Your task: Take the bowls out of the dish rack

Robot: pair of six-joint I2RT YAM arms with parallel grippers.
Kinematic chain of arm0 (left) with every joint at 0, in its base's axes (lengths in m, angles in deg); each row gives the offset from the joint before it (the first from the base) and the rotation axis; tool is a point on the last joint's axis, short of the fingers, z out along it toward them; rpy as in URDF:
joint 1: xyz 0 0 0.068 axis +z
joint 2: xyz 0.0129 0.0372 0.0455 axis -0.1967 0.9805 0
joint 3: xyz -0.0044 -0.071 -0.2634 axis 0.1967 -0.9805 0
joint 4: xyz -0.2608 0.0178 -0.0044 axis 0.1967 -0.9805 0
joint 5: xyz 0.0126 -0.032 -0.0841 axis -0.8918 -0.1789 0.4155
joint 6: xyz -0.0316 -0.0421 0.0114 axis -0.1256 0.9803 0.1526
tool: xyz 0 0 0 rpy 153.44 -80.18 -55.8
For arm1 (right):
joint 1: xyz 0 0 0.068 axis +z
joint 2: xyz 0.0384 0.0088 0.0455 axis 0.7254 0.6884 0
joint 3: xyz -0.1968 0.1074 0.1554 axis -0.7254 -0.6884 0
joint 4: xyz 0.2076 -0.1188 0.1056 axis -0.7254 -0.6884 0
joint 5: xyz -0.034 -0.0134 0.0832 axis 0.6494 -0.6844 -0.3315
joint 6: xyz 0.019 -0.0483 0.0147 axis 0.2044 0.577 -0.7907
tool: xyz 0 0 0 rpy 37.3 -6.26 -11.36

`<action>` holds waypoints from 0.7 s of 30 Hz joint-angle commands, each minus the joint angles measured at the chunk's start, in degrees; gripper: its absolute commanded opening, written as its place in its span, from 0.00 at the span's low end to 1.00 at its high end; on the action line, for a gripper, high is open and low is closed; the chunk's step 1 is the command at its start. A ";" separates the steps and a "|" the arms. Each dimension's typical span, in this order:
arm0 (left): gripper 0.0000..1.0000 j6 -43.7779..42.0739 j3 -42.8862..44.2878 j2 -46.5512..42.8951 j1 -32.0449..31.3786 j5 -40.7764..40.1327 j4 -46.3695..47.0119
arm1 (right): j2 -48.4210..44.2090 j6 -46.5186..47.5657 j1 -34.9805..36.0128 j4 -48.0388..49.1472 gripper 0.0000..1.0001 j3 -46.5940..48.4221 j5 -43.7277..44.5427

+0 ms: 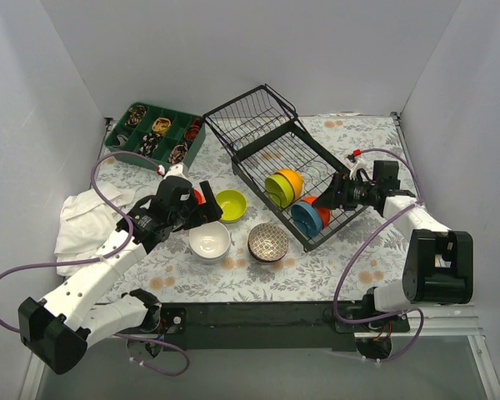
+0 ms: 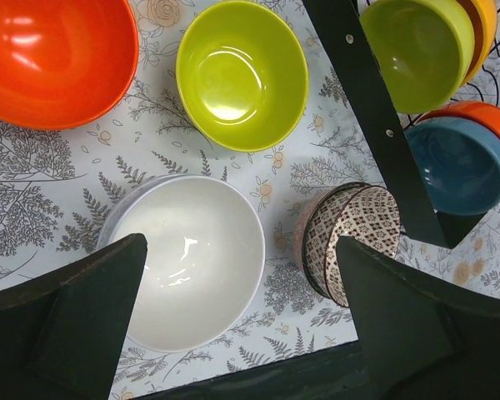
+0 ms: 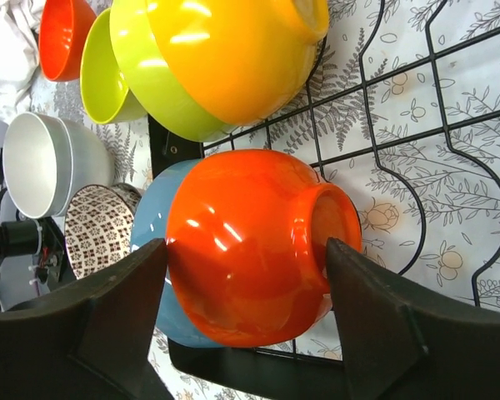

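Note:
The black wire dish rack (image 1: 252, 125) holds a lime green bowl (image 1: 277, 190) nested with a yellow bowl (image 1: 292, 181), and a blue bowl (image 1: 305, 218) with an orange bowl (image 3: 242, 242) behind it. My right gripper (image 3: 246, 250) is inside the rack (image 3: 400, 150). Its jaws are open around the orange bowl's side and foot, and the bowl still leans on the blue bowl (image 3: 150, 250). My left gripper (image 2: 242, 250) is open and empty above the white bowl (image 2: 192, 258) on the table.
A lime bowl (image 1: 231, 205), a patterned bowl (image 1: 267, 242) and an orange bowl (image 2: 50, 58) also sit on the floral mat left of the rack. A green compartment tray (image 1: 154, 133) stands at the back left. A white cloth (image 1: 83, 221) lies at the left.

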 commanded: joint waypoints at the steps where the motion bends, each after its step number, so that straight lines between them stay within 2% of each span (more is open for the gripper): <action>1: 0.98 0.30 0.04 -1.59 0.27 0.94 -0.85 | -1.07 1.31 0.54 -3.09 0.73 -0.80 4.11; 4: 0.98 0.21 -0.05 -2.03 0.27 0.67 -1.03 | -2.12 1.84 2.47 -4.41 0.58 0.16 5.61; 5: 0.98 0.12 -0.13 -2.12 0.36 0.76 -1.03 | -2.65 1.93 2.47 -4.84 0.49 0.34 5.96; 8: 0.98 0.21 -0.31 -2.38 0.27 1.02 -0.76 | -4.14 2.28 2.64 -5.99 0.38 1.04 7.63; 11: 0.98 0.21 -0.40 -2.30 0.36 1.46 -0.50 | -5.81 2.37 2.64 -7.04 0.32 1.83 10.18; 17: 0.98 -0.05 -0.40 -2.21 0.36 1.73 -0.23 | -8.71 1.58 2.73 -7.93 0.31 3.68 14.75; 21: 0.98 0.03 -1.01 -2.21 0.36 2.43 0.38 | -8.02 1.84 2.64 -8.19 0.42 3.33 13.89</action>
